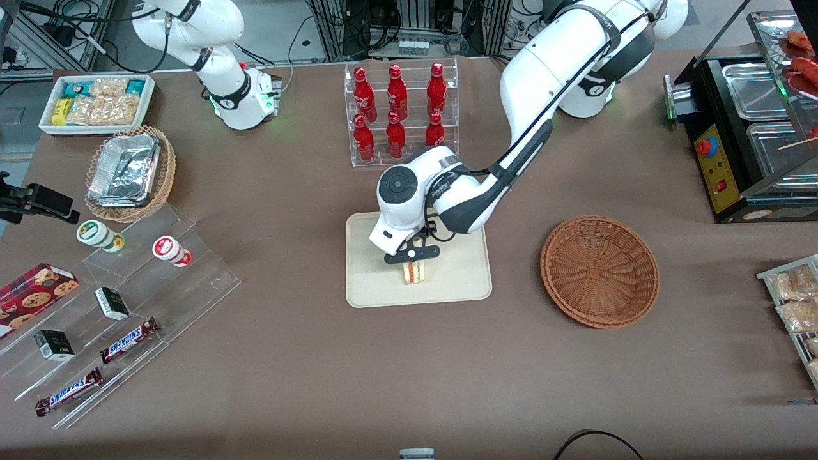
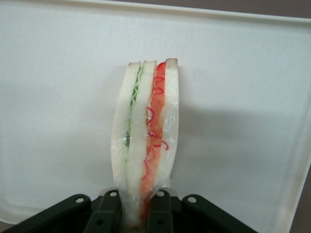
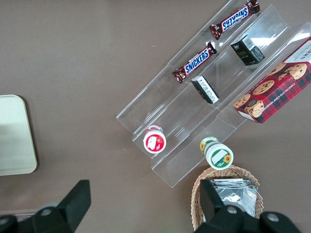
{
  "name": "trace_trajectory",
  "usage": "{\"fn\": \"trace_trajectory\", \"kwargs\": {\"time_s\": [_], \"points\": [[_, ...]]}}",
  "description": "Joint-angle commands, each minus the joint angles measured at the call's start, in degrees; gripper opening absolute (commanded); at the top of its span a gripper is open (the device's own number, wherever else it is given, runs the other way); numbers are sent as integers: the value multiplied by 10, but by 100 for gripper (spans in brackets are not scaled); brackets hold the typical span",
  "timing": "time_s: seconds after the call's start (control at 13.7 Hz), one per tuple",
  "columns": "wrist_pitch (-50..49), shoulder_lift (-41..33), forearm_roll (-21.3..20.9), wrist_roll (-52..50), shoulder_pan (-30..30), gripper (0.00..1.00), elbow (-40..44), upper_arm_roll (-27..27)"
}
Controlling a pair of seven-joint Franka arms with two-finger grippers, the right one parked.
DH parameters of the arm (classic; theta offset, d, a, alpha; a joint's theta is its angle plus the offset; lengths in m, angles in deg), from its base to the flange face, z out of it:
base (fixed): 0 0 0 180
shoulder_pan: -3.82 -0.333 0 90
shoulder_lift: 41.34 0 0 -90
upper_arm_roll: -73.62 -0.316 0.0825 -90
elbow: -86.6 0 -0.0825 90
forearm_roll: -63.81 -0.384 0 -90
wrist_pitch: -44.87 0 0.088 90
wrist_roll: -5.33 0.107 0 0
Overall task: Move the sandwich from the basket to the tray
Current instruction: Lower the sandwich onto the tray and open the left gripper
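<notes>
Gripper [image 1: 414, 260] clenched on sandwich [image 1: 415, 273], held upright on edge over tray [image 1: 460, 281], basket [image 1: 599, 271] empty toward working arm's end; best lowered until bread rests on tray, then released slowly to avoid toppling.

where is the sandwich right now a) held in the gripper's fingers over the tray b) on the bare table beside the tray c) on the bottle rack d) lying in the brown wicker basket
a: the gripper is shut on the sandwich over the tray, and the basket holds nothing.
</notes>
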Motion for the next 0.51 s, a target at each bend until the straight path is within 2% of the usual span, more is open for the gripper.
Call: {"fn": "trace_trajectory", "kwargs": {"time_s": [0.0, 0.37, 0.44], "points": [[-25, 5, -7, -15, 10, 0, 20, -7], [-23, 15, -6, -28, 9, 0, 20, -7], [-22, 17, -5, -29, 9, 21, 20, -7]]}}
